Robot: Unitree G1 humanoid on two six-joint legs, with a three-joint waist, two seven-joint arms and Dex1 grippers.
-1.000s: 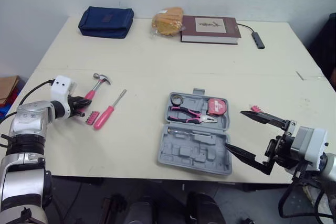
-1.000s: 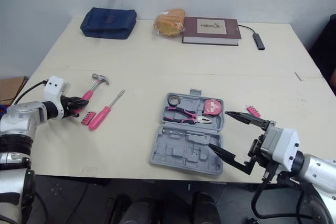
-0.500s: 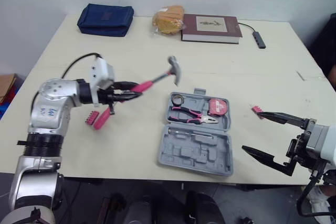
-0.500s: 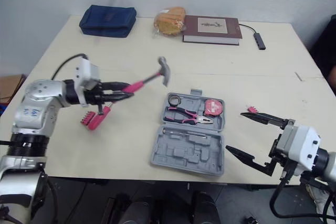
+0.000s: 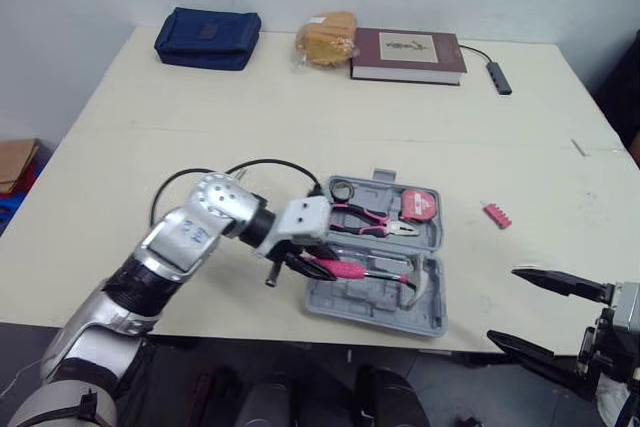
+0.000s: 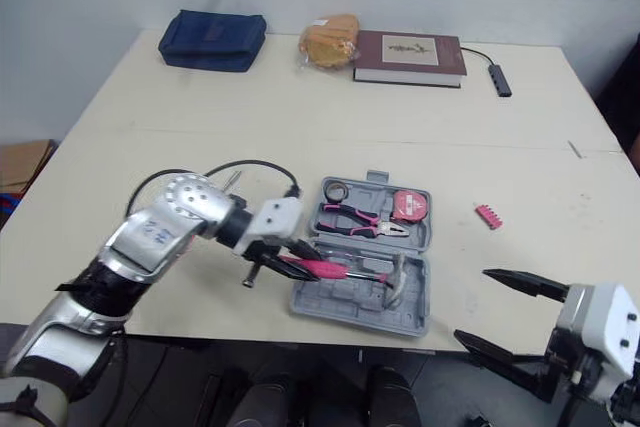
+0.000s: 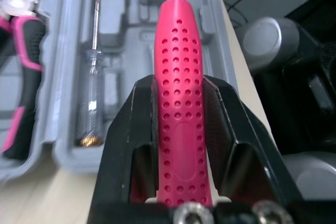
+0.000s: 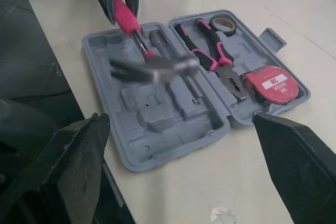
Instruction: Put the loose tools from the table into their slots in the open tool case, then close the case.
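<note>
Where the hammer (image 5: 345,270) hangs over the near half of the open tool case (image 5: 372,317), its steel head points to 3 o'clock and its pink, dimpled handle to 9 o'clock; whether it touches the tray cannot be told. The left gripper (image 7: 178,85) pinches that handle between two black fingers (image 7: 123,129). The case is grey moulded plastic with angular recesses, one holding a clear-handled screwdriver (image 7: 90,111). Its far half carries pink-and-black pliers (image 5: 370,219), a round red tape measure (image 5: 420,204) and a dark tape ring (image 5: 343,188). A ribbed pink bit strip (image 5: 497,215) lies on the cream table (image 5: 300,117) at the case's 3 o'clock. At 4 o'clock, the right gripper (image 5: 503,304) is spread wide and empty
</note>
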